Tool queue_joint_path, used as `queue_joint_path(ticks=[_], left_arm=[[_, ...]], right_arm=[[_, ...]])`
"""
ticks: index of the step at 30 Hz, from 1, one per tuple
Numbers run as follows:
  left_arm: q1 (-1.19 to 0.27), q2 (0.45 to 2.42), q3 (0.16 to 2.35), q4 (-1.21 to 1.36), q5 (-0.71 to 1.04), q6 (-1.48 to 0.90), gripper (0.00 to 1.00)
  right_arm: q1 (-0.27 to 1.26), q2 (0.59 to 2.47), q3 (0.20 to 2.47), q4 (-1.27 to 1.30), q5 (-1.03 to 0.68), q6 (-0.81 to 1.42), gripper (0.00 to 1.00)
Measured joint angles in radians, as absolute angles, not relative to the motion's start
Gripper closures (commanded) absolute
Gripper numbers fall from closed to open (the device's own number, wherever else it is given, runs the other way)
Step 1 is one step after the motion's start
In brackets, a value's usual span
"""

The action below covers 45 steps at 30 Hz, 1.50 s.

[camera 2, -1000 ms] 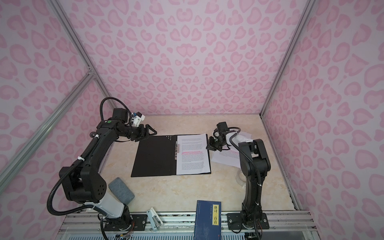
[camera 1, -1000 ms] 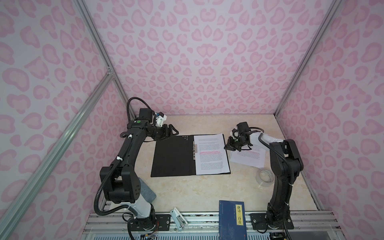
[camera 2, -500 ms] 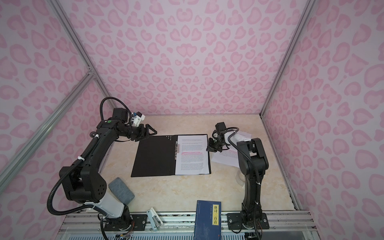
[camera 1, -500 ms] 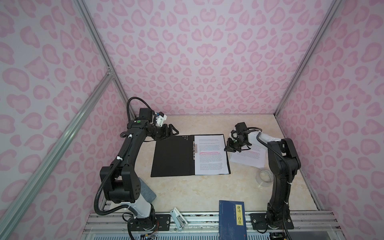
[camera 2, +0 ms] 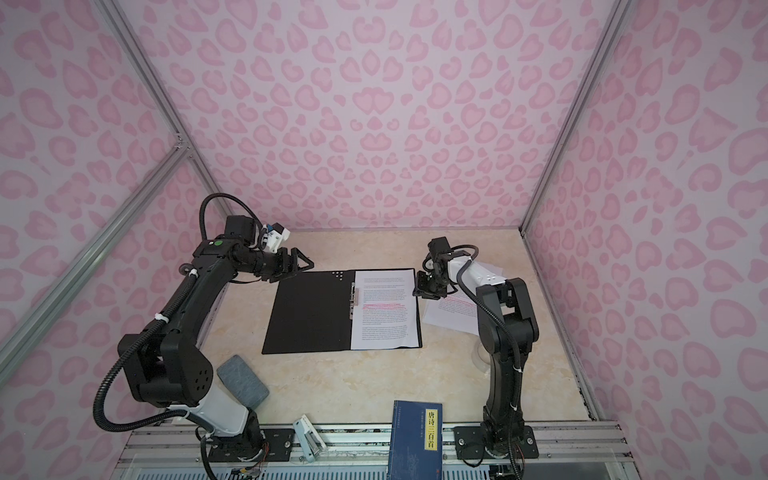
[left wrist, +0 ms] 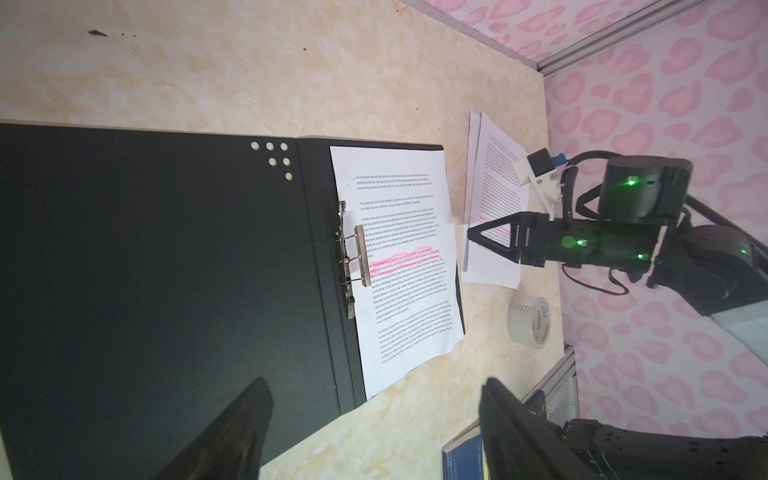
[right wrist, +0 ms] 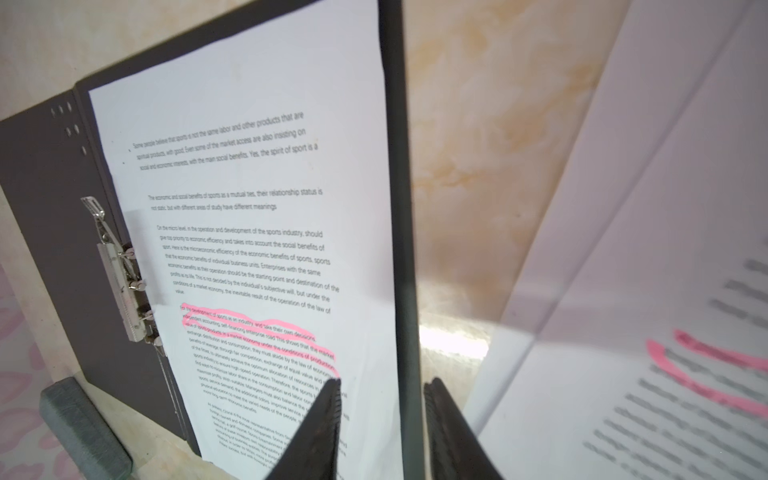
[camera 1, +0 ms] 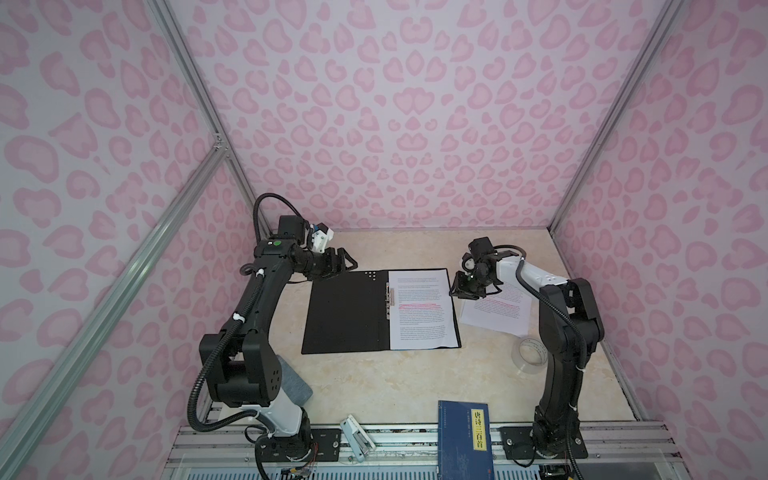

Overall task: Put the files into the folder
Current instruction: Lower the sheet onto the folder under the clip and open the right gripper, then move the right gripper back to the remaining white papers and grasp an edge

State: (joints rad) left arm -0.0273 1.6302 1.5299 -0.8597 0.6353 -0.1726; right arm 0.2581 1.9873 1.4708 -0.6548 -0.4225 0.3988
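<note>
- Folder [camera 1: 345,316] lies open and flat at the middle of the tabletop [camera 1: 395,382] in both top views, black inside up, with a filed sheet [camera 1: 419,309] on its right half. Loose sheets [camera 1: 496,311] rest skewed between the folder and the tabletop's right edge, apart from the folder. The left gripper [camera 1: 347,262] hangs over the folder's far left corner, fingers spread and empty. The right gripper [camera 1: 463,289] hovers between the folder's right edge and the loose sheets. A tape roll [camera 1: 528,355] stands near the loose sheets, and a blue book [camera 1: 465,440] lies at the near edge.
- Left wrist view: the left gripper's fingers [left wrist: 232,432] stand wide apart above the bare half of the folder [left wrist: 166,270], holding nothing. A metal clip [left wrist: 353,257] sits at the spine, at the inner edge of the filed sheet [left wrist: 407,257], which carries pink-highlighted lines.
- Right wrist view: the right gripper's fingers [right wrist: 324,419] are parted, one over the filed sheet [right wrist: 249,208], its mate over bare tabletop. The folder's black edge runs between them, and nothing is gripped. The loose sheets [right wrist: 644,291], blurred, lie alongside.
</note>
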Motion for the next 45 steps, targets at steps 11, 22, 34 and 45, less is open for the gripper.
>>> queue_joint_path(ticks=[11, 22, 34, 45], left_arm=[[-0.138, 1.559, 1.545, -0.884, 0.573, -0.036, 0.18], [-0.216, 1.587, 1.529, -0.917, 0.615, 0.080, 0.19], [-0.231, 1.612, 1.492, -0.942, 0.639, 0.113, 0.19], [-0.233, 1.612, 1.484, -0.943, 0.644, 0.112, 0.19]], right_arm=[[-0.013, 1.703, 1.257, -0.674, -0.293, 0.374, 0.55], [-0.233, 1.737, 1.121, -0.617, -0.250, 0.386, 0.45], [-0.237, 1.835, 1.152, -0.577, -0.197, 0.391, 0.45], [-0.203, 1.891, 1.214, -0.582, -0.134, 0.349, 0.54]])
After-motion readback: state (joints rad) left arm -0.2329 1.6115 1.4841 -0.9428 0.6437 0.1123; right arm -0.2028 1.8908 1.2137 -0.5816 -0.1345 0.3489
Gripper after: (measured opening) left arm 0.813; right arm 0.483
